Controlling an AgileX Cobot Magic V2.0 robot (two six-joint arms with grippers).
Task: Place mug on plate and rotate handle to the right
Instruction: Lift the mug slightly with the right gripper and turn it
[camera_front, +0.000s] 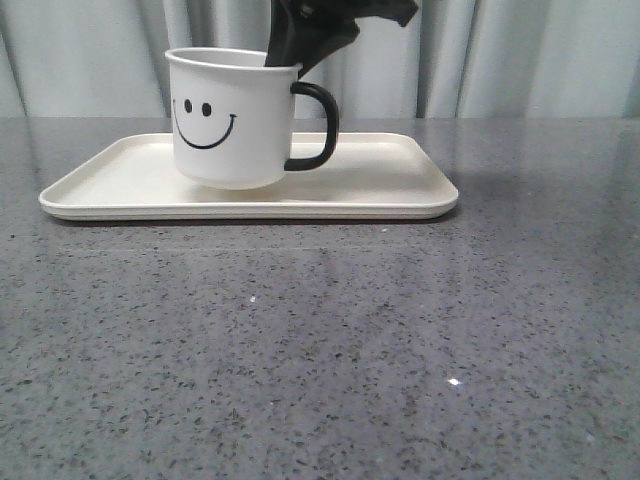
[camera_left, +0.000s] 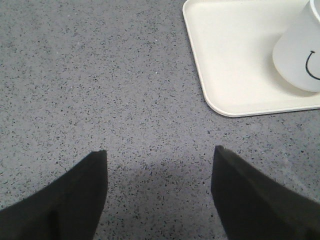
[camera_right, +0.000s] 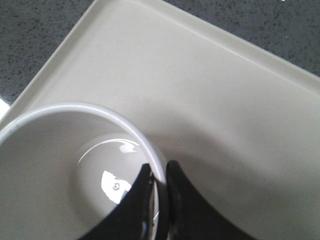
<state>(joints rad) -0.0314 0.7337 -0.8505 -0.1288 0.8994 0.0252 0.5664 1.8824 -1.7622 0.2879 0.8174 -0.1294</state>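
The white mug (camera_front: 232, 120) with a black smiley face stands on the cream plate (camera_front: 400, 190), slightly tilted, its black handle (camera_front: 318, 125) pointing right. My right gripper (camera_front: 290, 55) comes down from above and is shut on the mug's rim near the handle; in the right wrist view one finger is inside and one outside the mug's rim (camera_right: 125, 127), the right gripper (camera_right: 159, 172) clamped on it above the plate (camera_right: 225, 100). My left gripper (camera_left: 160, 155) is open and empty over bare table, beside the plate's corner (camera_left: 220, 65), where the mug (camera_left: 300, 55) also shows.
The grey speckled table (camera_front: 320, 350) stretches in front of the plate. Pale curtains (camera_front: 520, 55) hang behind.
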